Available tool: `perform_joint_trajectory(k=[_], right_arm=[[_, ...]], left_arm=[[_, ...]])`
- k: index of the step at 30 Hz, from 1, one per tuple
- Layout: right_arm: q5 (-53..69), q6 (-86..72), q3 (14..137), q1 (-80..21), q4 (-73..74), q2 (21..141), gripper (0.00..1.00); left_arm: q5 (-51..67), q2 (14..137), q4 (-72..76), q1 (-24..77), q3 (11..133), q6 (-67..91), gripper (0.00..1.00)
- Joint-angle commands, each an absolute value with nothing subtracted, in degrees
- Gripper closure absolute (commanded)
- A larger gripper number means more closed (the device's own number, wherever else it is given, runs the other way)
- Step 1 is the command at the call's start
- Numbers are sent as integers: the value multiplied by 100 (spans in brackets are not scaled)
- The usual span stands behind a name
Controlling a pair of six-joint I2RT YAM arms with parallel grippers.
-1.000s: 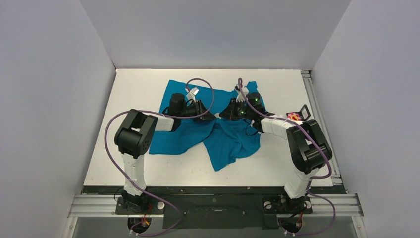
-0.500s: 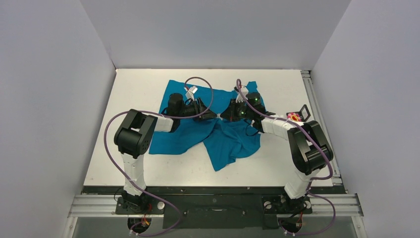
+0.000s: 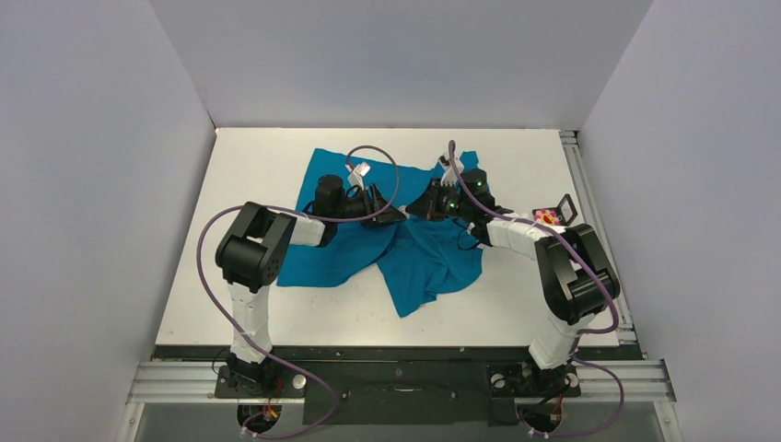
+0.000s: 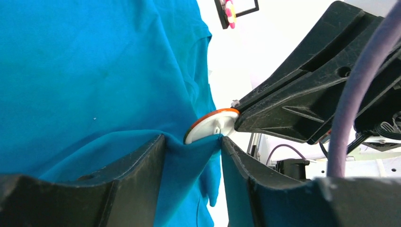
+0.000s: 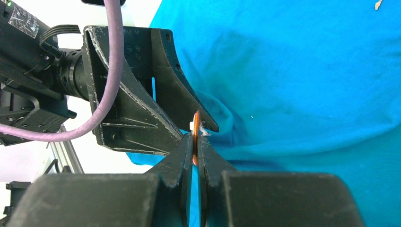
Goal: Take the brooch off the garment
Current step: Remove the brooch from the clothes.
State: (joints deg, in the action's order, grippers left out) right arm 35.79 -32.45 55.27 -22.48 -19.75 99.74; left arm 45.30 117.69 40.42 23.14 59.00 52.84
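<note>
**Right gripper on the disc: a straight, steady pull is wanted**

The brooch (image 4: pixel 210 128) shows here as a thin disc with an orange rim and a white face. It stands on edge at a raised fold in the middle of the garment (image 4: pixel 94 71), between the two arms. The right gripper (image 5: pixel 195 142) is clamped flat on it, jaws pressed together. Just beside it, the left gripper (image 4: pixel 193 138) has its fingers apart with a tuck of teal cloth in the gap; whether it pinches that cloth I cannot tell.

My read is to pin the fabric close under the disc, then draw the disc slowly rightward, so the cloth neither tents nor tears. Well apart at the table's (image 3: pixel 258 166) right edge, a pink flower piece (image 3: pixel 549 218) sits by a small black frame (image 3: pixel 565 208).
</note>
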Motion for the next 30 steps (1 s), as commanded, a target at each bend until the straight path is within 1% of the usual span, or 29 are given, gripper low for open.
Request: perform_joint_trajectory(k=[1,5,8,11,14,17,23,30], right_arm=[[3929,-3497,5513,-2231,-2567,9898,100],[3946,-3452,5526,-2241,-2492,9922,100],[3946,-3433,5528,-2241,-2473,9915,100],[3934,-3387,5532,-2239,-2430,9908,100],[3913,-3361,5520,-2241,-2419,9897,100],[3875,-3322,5520,-2241,-2382,9888,100],[3853,-3253,5529,-2241,-2320,9880,100],[4206,-3384,5544,-2235,-2537,9951,100]], left_arm=[[4633,11850,4760,2290,5979,5522,58],[4697,11865,5098,2290,5951,5723,61],[4690,11861,5062,2295,5947,5723,69],[4679,11854,5007,2294,5949,5707,72],[4655,11837,4846,2302,5988,5607,80],[4669,11808,4800,2307,5981,5580,85],[4692,11787,4892,2294,5901,5610,90],[4837,11839,5314,2279,5859,5841,92]])
